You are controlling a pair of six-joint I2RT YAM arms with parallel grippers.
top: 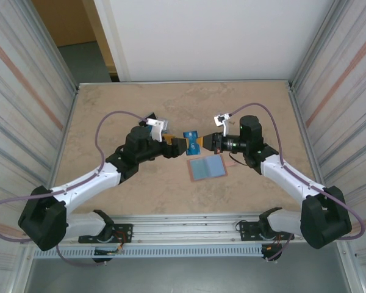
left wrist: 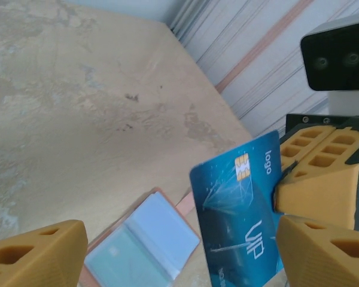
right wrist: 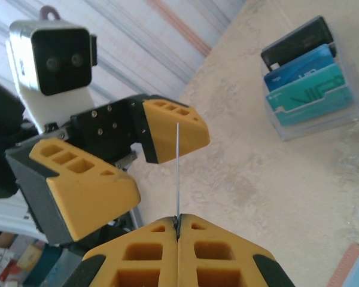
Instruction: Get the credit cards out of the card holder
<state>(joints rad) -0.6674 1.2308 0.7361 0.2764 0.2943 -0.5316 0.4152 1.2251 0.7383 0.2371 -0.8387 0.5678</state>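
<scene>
Your right end effector [right wrist: 178,224] is clamped on an edge of the blue plastic credit card [left wrist: 239,209], aloft near the open salmon-pink card holder [top: 206,166] on the worktop [top: 110,110]; let go before your left end effector [top: 178,145], fingers apart, pinches it, and it may fall.

Cards and holder, counted
One salmon-pink card holder [top: 207,166]. Four credit cards [right wrist: 311,95]: one black, two blue, one teal.

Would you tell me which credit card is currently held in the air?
The dark blue chip card, pinched by the right gripper; the other cards sit in the clear tray.
</scene>
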